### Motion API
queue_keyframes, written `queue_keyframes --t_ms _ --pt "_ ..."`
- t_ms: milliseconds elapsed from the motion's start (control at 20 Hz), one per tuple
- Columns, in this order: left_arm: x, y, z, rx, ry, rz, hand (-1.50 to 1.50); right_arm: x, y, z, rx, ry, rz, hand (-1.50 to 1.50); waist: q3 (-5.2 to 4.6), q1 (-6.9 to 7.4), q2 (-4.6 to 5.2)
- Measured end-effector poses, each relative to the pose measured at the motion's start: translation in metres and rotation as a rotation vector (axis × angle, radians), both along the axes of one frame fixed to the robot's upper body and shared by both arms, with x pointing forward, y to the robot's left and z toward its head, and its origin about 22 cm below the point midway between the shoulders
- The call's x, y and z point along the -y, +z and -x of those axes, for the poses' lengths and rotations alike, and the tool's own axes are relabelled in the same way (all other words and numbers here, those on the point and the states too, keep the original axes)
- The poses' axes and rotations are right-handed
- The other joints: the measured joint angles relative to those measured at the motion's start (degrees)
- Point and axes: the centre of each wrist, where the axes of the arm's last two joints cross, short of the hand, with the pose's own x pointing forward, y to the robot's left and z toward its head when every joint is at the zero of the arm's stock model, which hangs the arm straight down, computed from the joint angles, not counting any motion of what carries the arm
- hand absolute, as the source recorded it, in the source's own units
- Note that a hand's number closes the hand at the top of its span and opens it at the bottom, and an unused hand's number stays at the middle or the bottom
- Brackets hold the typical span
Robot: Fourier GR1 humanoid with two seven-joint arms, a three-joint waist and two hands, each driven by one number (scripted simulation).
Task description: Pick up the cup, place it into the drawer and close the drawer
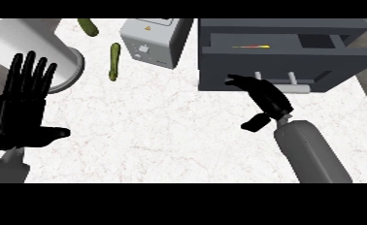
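You are looking down on a white marbled table [165, 132]. Nearest you, at the view's left edge, your left hand [25, 107] rests open with its fingers straight and pointing up, holding nothing. On the right, your right hand [265, 98] comes in at a slant. Its fingers are stretched out and empty, its thumb sticks out to the side, and its fingertips lie against the lower front of the drawer [237, 66]. It covers the left end of the pale handle [297, 88].

The drawer stands open in a dark grey cabinet, so you can see into it from above. You cannot make out the cup for sure. Only a thin yellow and red sliver [251, 47] shows inside the drawer, and it is too small to identify.

Farther back, left of the drawer, stands a light grey box [154, 37]. A green cucumber [114, 61] lies beside it, with a second cucumber [88, 26] near the far edge. A large pale round container [50, 59] sits at the far left.
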Motion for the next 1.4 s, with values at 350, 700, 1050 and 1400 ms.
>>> queue_keyframes --t_ms 350,700,1050,1400 --pt "-0.012 0.002 0.001 0.007 -0.018 0.003 -1.50 0.010 -0.003 -0.045 -0.018 -0.011 -0.032 -1.50 -0.10 0.59 0.07" --pt "-0.011 -0.004 0.000 0.005 -0.040 0.013 -1.50 0.031 0.015 -0.075 -0.051 0.019 -0.063 -1.50 -0.22 1.57 0.00" --pt "-0.009 -0.001 -0.007 0.013 -0.060 0.008 -1.50 0.048 0.023 -0.083 -0.094 0.040 -0.088 -1.50 -0.24 2.65 0.28" --pt "-0.005 -0.004 -0.009 0.020 -0.072 -0.006 -1.50 0.056 0.026 -0.086 -0.137 0.054 -0.110 -1.50 -0.29 3.23 0.29"
